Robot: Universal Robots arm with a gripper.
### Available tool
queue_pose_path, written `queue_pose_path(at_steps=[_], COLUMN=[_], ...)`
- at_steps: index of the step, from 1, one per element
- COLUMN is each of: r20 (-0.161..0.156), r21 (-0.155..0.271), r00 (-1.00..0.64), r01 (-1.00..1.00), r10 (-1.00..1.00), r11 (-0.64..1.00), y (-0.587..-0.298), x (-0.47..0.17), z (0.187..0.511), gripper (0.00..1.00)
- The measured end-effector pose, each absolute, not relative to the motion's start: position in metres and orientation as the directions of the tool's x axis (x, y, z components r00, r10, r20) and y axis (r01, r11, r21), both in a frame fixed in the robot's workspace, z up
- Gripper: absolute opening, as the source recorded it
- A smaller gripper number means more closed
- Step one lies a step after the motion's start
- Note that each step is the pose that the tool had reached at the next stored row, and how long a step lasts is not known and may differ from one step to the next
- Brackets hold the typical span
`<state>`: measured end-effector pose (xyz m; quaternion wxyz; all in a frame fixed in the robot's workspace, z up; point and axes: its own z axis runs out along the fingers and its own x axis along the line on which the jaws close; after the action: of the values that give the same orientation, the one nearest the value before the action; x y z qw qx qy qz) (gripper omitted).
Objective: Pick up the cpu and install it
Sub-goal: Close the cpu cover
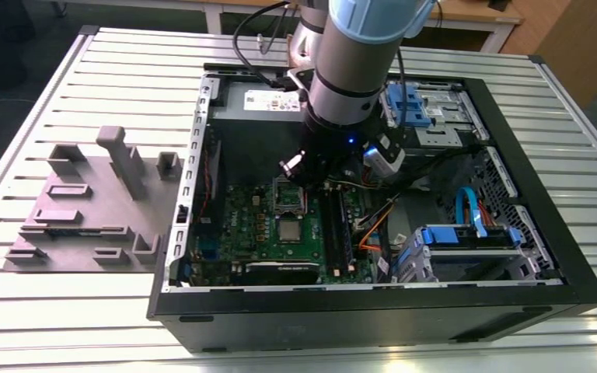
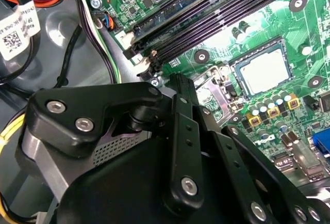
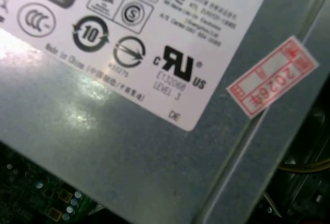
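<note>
Your gripper (image 1: 311,176) hangs low inside the black computer case (image 1: 382,311), over the far part of the green motherboard (image 1: 242,225). It is shut, with its fingers together. The cpu (image 1: 291,231) lies flat on the motherboard, to the near side of the gripper and almost straight in line with it, with the dark-centred metal frame (image 1: 290,196) between the two. In the second wrist view the cpu (image 2: 265,69) sits well clear of the gripper, inside a square surround near the memory slots (image 2: 221,12). It is square, so no long axis governs your approach.
</note>
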<state>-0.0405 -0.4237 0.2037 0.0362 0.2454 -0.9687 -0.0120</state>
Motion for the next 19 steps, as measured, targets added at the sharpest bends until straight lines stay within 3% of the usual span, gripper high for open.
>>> queue_pose_path(at_steps=[19], r20=[0.062], r21=[0.040], r00=[-0.877], r01=[-0.475], r10=[-0.476], r11=[0.879], y=[-0.4281], x=[-0.0471], z=[0.2105], gripper=[0.10])
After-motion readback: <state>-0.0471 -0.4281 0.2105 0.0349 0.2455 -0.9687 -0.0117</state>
